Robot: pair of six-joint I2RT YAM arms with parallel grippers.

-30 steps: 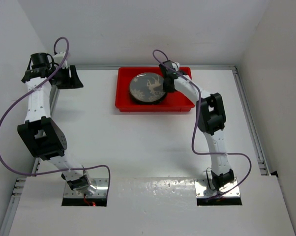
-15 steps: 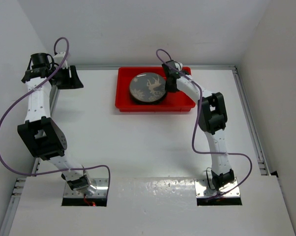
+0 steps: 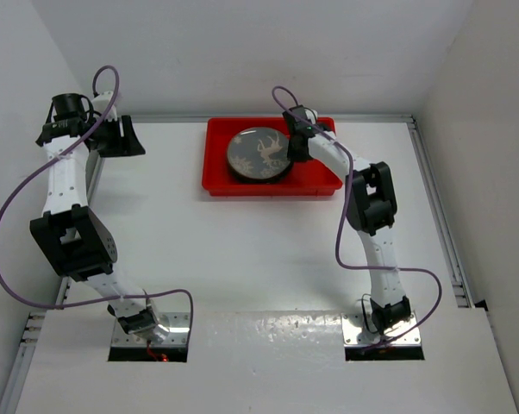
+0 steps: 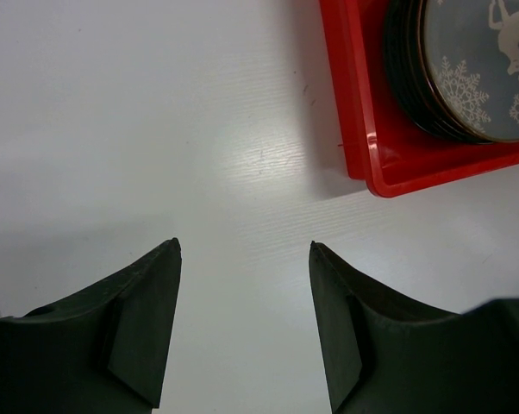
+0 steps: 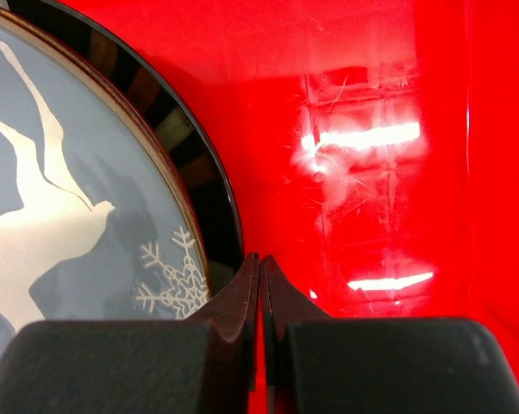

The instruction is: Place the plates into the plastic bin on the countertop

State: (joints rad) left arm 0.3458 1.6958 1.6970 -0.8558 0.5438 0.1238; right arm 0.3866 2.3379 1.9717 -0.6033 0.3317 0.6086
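Ok so the round dark grey plate with the white sprig pattern (image 3: pixel 259 153) sits on top of a stack of plates, inside the shallow bright red plastic bin (image 3: pixel 268 189) and a bit toward its left side. The bin is at the far end of the plain white countertop (image 3: pixel 242 259).

My right gripper (image 5: pixel 259 269) is down in the bin, fingers pressed together and pinching nothing, tips right at that top plate's dark rim. That's the sketchy bit imo. If I drift left or dip lower while pulling out, the closed tips could catch the rim and shove the stack, or scrape the bin floor. Straight up first looks safest.

My left gripper (image 4: pixel 242 252) hangs over bare countertop well left of the bin, fingers spread and holding nothing, so I doubt it gets in the way.
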